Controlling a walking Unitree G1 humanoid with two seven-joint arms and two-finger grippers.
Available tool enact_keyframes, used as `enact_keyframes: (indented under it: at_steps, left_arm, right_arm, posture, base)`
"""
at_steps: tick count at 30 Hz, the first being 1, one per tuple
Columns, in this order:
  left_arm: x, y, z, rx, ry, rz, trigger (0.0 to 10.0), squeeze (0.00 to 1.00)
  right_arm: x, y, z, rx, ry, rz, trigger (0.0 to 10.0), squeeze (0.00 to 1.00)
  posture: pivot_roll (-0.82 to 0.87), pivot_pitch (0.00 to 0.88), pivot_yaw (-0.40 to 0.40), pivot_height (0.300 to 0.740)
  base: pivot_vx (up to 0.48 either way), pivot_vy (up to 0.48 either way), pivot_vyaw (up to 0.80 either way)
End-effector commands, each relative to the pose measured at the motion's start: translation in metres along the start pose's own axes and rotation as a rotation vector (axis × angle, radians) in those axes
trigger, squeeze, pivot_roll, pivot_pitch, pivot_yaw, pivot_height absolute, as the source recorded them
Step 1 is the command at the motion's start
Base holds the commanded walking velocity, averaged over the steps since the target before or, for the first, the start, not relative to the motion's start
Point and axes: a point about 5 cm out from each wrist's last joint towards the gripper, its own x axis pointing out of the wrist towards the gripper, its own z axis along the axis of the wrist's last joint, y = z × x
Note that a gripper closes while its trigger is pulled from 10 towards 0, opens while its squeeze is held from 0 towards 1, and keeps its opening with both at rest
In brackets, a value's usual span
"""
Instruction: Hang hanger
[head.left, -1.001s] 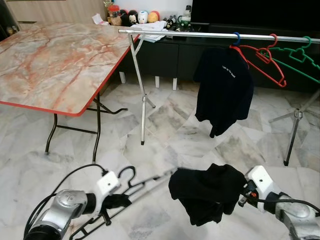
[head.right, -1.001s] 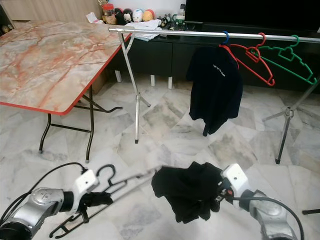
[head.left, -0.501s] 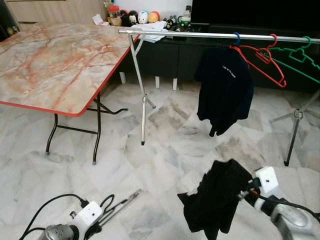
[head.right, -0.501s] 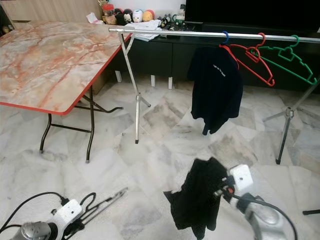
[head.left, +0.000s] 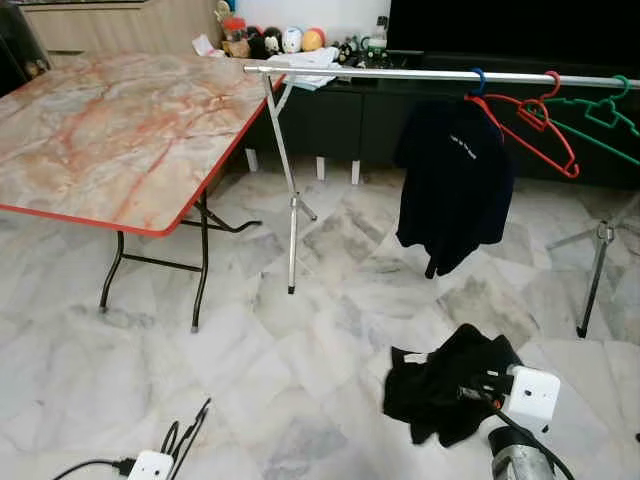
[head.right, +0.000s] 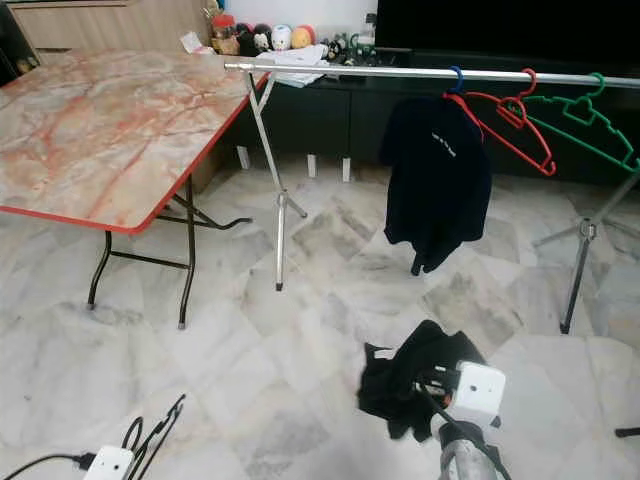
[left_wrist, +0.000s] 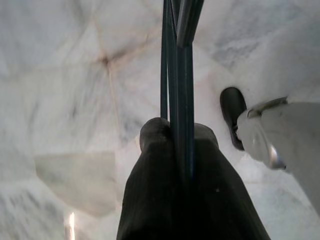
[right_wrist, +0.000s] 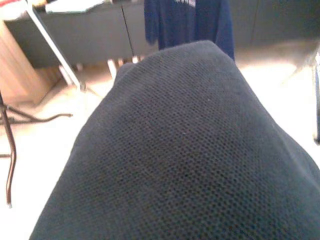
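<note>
While the left tool (left_wrist: 175, 145) pinches a black hanger (left_wrist: 177, 75) low over the marble floor (head.left: 300, 340), the right tool (head.left: 480, 390) grips a black garment (head.left: 440, 395). Beyond, a dark shirt (head.left: 452, 180) hangs from the rail (head.left: 400, 73).

head stereo pair facing down at floor; wrist cameras close-up

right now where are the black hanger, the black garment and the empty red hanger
black hanger (left_wrist: 181, 90), left wrist view, its bars above the hand
black garment (head.left: 440, 390), left eye view, bunched middle
red hanger (head.left: 540, 135), left eye view, sloping arm
</note>
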Motion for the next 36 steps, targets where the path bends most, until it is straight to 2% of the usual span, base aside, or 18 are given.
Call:
enact_keyframes:
  at_steps: [1, 3, 5, 6, 7, 8, 10, 12, 13, 17, 19, 23, 26, 29, 32, 36]
  left_arm:
    - [-0.005, 0.009, -0.018, -0.086, 0.050, 0.059, 10.0, 0.00]
    - [-0.007, 0.013, -0.020, -0.171, 0.041, 0.099, 10.0, 0.00]
    - [-0.008, 0.017, -0.022, -0.210, 0.040, 0.123, 10.0, 0.00]
    - [-0.008, 0.018, -0.022, -0.204, 0.040, 0.127, 10.0, 0.00]
    - [-0.008, 0.018, -0.022, -0.204, 0.040, 0.127, 10.0, 0.00]
    - [-0.008, 0.019, -0.023, -0.191, 0.043, 0.125, 10.0, 0.00]
    - [-0.008, 0.019, -0.023, -0.198, 0.046, 0.122, 10.0, 0.00]
    - [-0.008, 0.019, -0.024, -0.260, 0.048, 0.126, 10.0, 0.00]
    - [-0.008, 0.020, -0.024, -0.263, 0.049, 0.126, 10.0, 0.00]
    - [-0.008, 0.019, -0.025, -0.199, 0.069, 0.102, 10.0, 0.00]
    - [-0.008, 0.017, -0.026, -0.198, 0.074, 0.099, 10.0, 0.00]
    - [-0.009, 0.015, -0.031, -0.203, 0.091, 0.106, 10.0, 0.00]
    - [-0.010, 0.018, -0.033, -0.233, 0.095, 0.122, 10.0, 0.00]
    - [-0.012, 0.024, -0.035, -0.263, 0.100, 0.145, 10.0, 0.00]
    - [-0.012, 0.023, -0.037, -0.244, 0.108, 0.135, 10.0, 0.00]
    - [-0.012, 0.020, -0.037, -0.235, 0.111, 0.128, 10.0, 0.00]
  right_arm:
    - [0.000, 0.007, 0.020, -0.050, -0.088, 0.006, 0.0, 0.00]
    - [-0.002, 0.011, 0.029, -0.088, -0.112, -0.005, 0.0, 0.00]
    - [-0.004, 0.016, 0.034, -0.125, -0.128, 0.004, 0.3, 0.00]
    - [-0.005, 0.019, 0.037, -0.147, -0.139, 0.021, 2.3, 0.00]
    - [-0.005, 0.019, 0.037, -0.147, -0.139, 0.021, 2.3, 0.00]
    - [-0.007, 0.023, 0.041, -0.157, -0.155, 0.027, 10.0, 0.00]
    - [-0.008, 0.023, 0.041, -0.142, -0.145, -0.004, 10.0, 0.00]
    - [-0.007, 0.023, 0.038, -0.162, -0.112, -0.041, 10.0, 0.00]
    - [-0.007, 0.024, 0.037, -0.158, -0.105, -0.047, 10.0, 0.00]
    - [-0.003, 0.034, 0.042, -0.156, -0.124, -0.021, 10.0, 0.00]
    - [-0.003, 0.034, 0.045, -0.144, -0.134, -0.025, 10.0, 0.00]
    - [-0.002, 0.029, 0.047, -0.176, -0.142, -0.013, 10.0, 0.00]
    - [0.001, 0.026, 0.045, -0.168, -0.117, -0.038, 10.0, 0.00]
    - [0.007, 0.031, 0.046, -0.180, -0.110, -0.028, 10.0, 0.00]
    - [0.010, 0.035, 0.049, -0.181, -0.116, -0.004, 10.0, 0.00]
    - [0.011, 0.032, 0.051, -0.188, -0.117, -0.003, 10.0, 0.00]
  posture:
    - [0.06, 0.034, 0.090, 0.740]
    - [0.06, 0.024, 0.090, 0.740]
    - [0.06, 0.007, 0.091, 0.740]
    - [0.05, 0.003, 0.092, 0.740]
    - [0.05, 0.003, 0.092, 0.740]
    - [0.04, 0.000, 0.095, 0.740]
    - [0.05, 0.000, 0.093, 0.740]
    - [0.06, 0.000, 0.090, 0.740]
    - [0.06, 0.000, 0.090, 0.740]
    - [0.02, 0.000, 0.081, 0.740]
    - [0.02, 0.000, 0.080, 0.740]
    - [0.02, 0.000, 0.073, 0.740]
    - [0.02, 0.000, 0.068, 0.740]
    - [0.03, 0.000, 0.053, 0.740]
    - [0.03, 0.000, 0.044, 0.740]
    - [0.01, 0.000, 0.040, 0.740]
  base:
    - [0.000, 0.000, 0.00]
    - [0.000, 0.000, 0.00]
    - [0.000, 0.000, 0.00]
    - [0.000, 0.000, 0.00]
    - [0.000, 0.000, 0.00]
    - [0.000, 0.000, 0.00]
    - [0.000, 0.000, 0.00]
    - [0.000, 0.000, 0.00]
    - [0.000, 0.000, 0.00]
    - [0.000, 0.000, 0.00]
    - [0.000, 0.000, 0.00]
    - [0.000, 0.000, 0.00]
    - [0.000, 0.000, 0.00]
    - [0.000, 0.000, 0.00]
    - [0.000, 0.000, 0.00]
    - [0.000, 0.000, 0.00]
